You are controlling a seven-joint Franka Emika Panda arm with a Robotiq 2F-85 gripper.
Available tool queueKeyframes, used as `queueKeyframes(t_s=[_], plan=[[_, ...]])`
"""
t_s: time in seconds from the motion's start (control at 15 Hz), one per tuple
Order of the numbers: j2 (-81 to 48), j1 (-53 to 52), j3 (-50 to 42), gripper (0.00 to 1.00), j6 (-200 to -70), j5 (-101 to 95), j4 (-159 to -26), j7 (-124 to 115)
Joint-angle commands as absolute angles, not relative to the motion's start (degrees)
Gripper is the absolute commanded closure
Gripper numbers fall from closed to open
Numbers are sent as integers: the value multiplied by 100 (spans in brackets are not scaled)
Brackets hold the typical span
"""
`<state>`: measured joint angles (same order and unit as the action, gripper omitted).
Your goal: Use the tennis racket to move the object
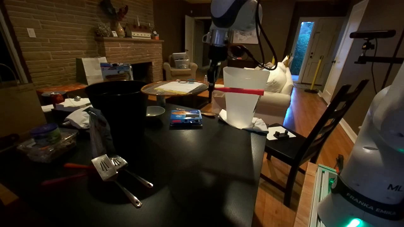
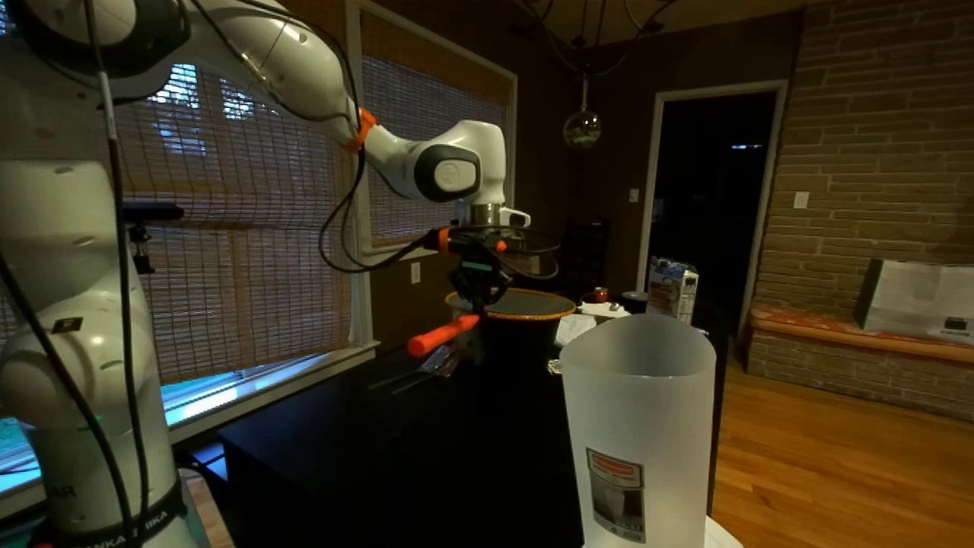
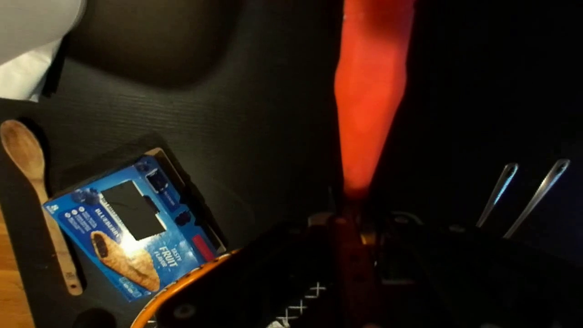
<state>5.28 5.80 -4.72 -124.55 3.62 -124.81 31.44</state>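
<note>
Racket point(image 3: 371, 95) partly outside wrist view

In an exterior view, on table point(image 1: 195, 164): bin point(image 1: 126, 119) left, box point(image 1: 186, 117) middle, container point(image 1: 241, 108) right, on cloth point(image 1: 260, 125). Behind box: spoon point(image 1: 208, 114); before bin: spatulas point(image 1: 105, 168). Above table: racket point(image 1: 199, 88), handle point(image 1: 246, 91) pointing right.

Count two slotted metal spatulas point(image 1: 109, 173) and one wooden spoon point(image 3: 38, 182). Add one tennis racket point(image 3: 371, 100), one blue box point(image 3: 136, 250), one shallow bowl point(image 1: 155, 111) and one lidded tub point(image 1: 47, 135). Tally one black bin point(image 1: 116, 116) and one frosted bin point(image 2: 647, 411). Reckon in one black chair point(image 1: 285, 148), one armchair point(image 1: 180, 74), one sofa point(image 1: 279, 101) and one hanging glass globe point(image 2: 583, 129).
</note>
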Motion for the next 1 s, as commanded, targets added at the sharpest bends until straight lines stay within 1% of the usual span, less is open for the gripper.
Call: queueKeyframes(t_s=[0.0,0.67,0.93], plan=[[811,547,-662,97,-12647,518,-13129,3470],[726,578,-898,97,-12953,649,-13801,3916],[576,591,-930,97,-13282,558,-14173,3913]])
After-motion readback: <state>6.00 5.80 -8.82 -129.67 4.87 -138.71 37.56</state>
